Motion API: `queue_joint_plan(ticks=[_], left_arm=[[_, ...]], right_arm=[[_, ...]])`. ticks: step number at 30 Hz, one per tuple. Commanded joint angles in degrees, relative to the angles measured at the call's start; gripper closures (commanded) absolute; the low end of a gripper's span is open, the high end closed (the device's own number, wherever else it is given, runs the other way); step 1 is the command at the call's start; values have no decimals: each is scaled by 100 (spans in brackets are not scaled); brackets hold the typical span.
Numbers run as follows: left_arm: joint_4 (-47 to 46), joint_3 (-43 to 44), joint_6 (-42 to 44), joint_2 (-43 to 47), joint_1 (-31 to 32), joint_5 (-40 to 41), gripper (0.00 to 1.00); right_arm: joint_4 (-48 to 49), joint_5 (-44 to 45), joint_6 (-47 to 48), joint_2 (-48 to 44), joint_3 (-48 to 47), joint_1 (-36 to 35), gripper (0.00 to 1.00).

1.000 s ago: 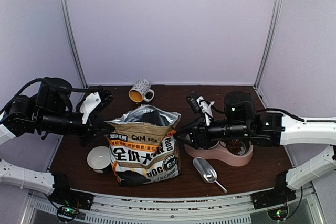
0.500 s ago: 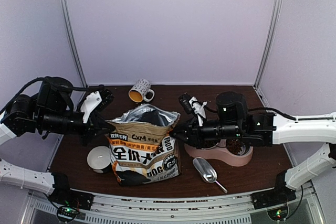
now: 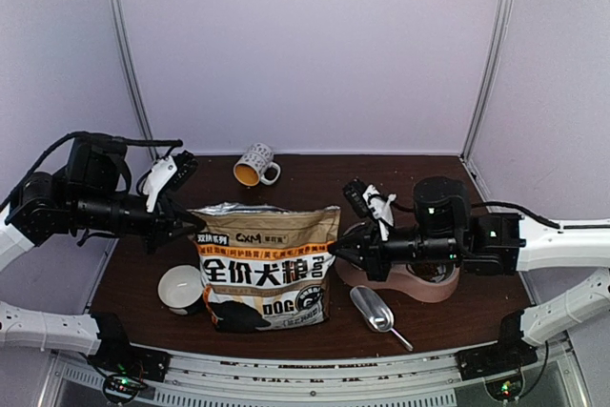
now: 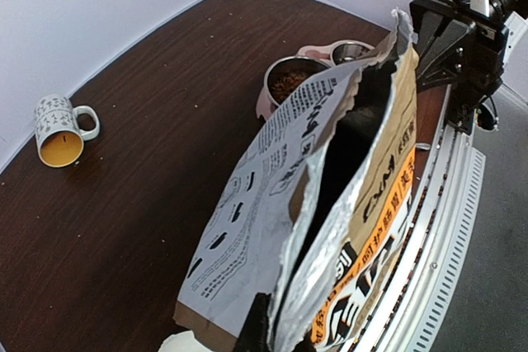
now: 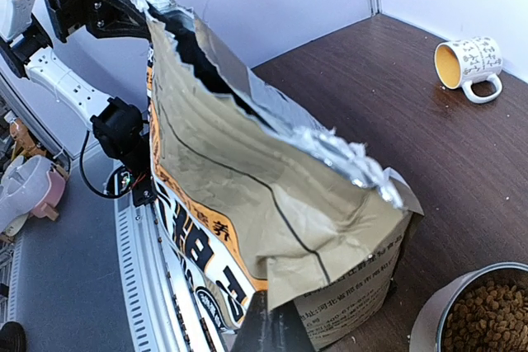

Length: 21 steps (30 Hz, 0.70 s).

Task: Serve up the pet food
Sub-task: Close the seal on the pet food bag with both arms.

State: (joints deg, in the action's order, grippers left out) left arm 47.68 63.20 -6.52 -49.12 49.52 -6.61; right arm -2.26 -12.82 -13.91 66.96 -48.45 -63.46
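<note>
The tan, orange and black printed bag [image 3: 267,269] is gripped at its top corners by the left jaws and right jaws, both clamped tight. Brown kibble pellets [image 5: 487,311] are seen in a steel cup [image 5: 422,319] beside it.

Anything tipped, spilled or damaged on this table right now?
The patterned mug lies on its side near the back wall. The pet food bag has a raggedly torn top edge. The only kibble visible sits inside the two steel cups, none spilled.
</note>
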Motion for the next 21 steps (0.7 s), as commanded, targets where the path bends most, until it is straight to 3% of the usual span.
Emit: queue_joint_plan(ticks=[1, 5, 8, 9, 11, 15, 21], left_arm=[[-1194, 255, 43, 81, -214, 7, 100], [-1112, 272, 88, 39, -217, -211, 100], [-1089, 264, 68, 49, -223, -361, 100], [-1094, 251, 45, 56, -219, -400, 100], [-1138, 225, -1, 61, -219, -462, 100], [-1202, 191, -67, 36, -224, -515, 100], [-1215, 228, -103, -54, -223, -535, 100]], right_arm=[[-164, 39, -173, -449, 193, 27, 100], [258, 59, -375, -670, 303, 67, 99], [359, -189, -408, -798, 266, 304, 50], [402, -292, -406, -818, 256, 434, 38], [527, -751, -375, -833, 214, 684, 25], [481, -1477, 23, -704, -147, 1065, 20], [394, -2386, 755, -169, -598, 1397, 21]])
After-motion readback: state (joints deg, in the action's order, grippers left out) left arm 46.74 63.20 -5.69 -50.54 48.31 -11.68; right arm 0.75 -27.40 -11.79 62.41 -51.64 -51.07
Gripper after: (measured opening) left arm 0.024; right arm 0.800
